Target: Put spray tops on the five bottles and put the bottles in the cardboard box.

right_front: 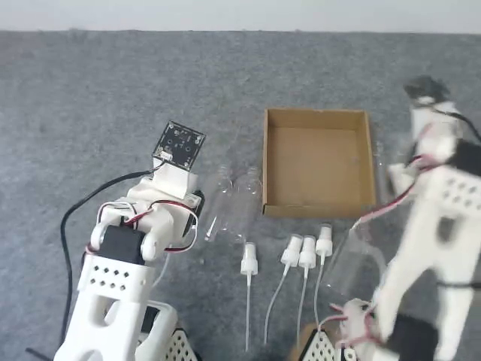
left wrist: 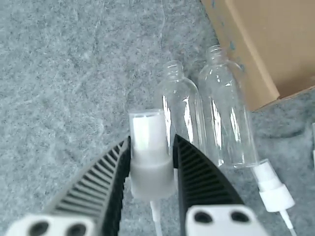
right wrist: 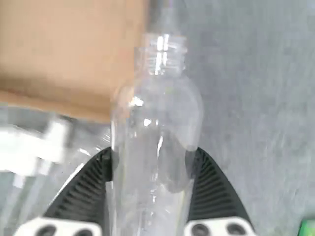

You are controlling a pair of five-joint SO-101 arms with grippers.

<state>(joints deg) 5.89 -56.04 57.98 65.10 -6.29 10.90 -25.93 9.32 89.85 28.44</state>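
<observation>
Left gripper [left wrist: 151, 142] pinches one spray top [left wrist: 147, 162], lower centre of left wrist view. Two clear bottles [left wrist: 179, 110] lie side by side, necks open, just beside cardboard box [right_front: 318, 162]; box floor shows bare cardboard. Right gripper [right wrist: 152, 160] is clamped on a third bottle [right wrist: 156, 118]. Four loose spray tops [right_front: 307, 252] lie lower centre of high view.

Left arm [right_front: 143, 241] and right arm [right_front: 440, 218] both have jaws clamped on something.
</observation>
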